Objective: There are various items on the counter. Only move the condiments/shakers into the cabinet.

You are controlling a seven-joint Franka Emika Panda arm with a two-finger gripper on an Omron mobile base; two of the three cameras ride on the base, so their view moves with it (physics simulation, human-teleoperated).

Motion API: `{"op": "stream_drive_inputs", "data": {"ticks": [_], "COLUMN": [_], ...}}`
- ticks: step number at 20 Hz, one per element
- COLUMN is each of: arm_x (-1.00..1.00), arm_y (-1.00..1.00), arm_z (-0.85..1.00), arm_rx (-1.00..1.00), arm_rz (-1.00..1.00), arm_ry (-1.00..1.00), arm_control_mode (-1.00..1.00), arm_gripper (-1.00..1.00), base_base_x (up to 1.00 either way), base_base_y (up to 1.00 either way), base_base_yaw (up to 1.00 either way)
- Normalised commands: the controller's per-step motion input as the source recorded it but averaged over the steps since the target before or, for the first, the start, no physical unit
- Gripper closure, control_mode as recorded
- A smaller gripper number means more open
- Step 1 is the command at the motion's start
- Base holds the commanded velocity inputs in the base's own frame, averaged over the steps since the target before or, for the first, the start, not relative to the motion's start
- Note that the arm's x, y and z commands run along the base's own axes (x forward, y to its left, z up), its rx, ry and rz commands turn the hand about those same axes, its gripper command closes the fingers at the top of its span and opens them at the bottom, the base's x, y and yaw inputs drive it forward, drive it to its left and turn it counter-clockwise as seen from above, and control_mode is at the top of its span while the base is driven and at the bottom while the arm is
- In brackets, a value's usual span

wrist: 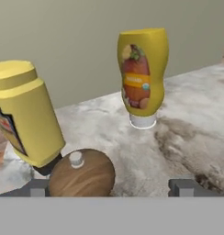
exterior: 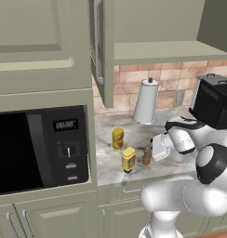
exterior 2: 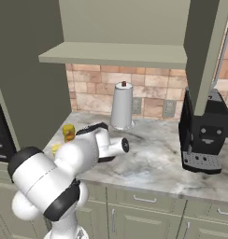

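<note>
On the counter (exterior: 134, 135): pepper shaker (wrist: 81, 174), bright yellow bottle (wrist: 26, 114), amber bottle (wrist: 142, 75), all upright. Gripper (wrist: 116, 187) jaws released; shaker apparently beside one fingertip.

Counter (exterior: 176, 162): bottles (exterior: 117, 138), shaker (exterior: 146, 156), towel roll (exterior: 146, 101), coffee machine (exterior 2: 203, 133).

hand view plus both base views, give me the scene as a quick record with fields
gripper: open, low over the counter, holding nothing
pepper shaker: brown, wooden, right at the left fingertip
bright yellow bottle: upright, just left of the pepper shaker
amber bottle: standing on its pale cap, farther back
cabinet: door open, shelf bare where visible
counter: marbled, all three condiments on it
paper-towel roll: upright by the brick wall
</note>
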Motion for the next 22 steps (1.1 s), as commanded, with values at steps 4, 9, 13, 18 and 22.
{"op": "stream_drive_inputs", "data": {"ticks": [4,9,13,18,22], "arm_x": [-0.02,-0.31,-0.14,-0.22,-0.31], "arm_y": [0.02,0.01,0.00,-0.01,-0.19], "arm_z": [-0.02,0.43,1.00,1.00,1.00], "arm_rx": [0.00,0.00,0.00,0.00,-0.01], "arm_rz": [0.02,0.01,-0.11,-0.17,-0.19], "arm_ry": [0.00,-0.11,-0.05,-0.05,-0.08], "arm_control_mode": [-1.00,-1.00,-1.00,-1.00,-1.00], "arm_gripper": [1.00,1.00,1.00,1.00,1.00], "base_base_x": [0.00,0.00,0.00,0.00,0.00], "base_base_y": [0.00,0.00,0.00,0.00,0.00], "base_base_yaw": [0.00,0.00,0.00,0.00,0.00]}}
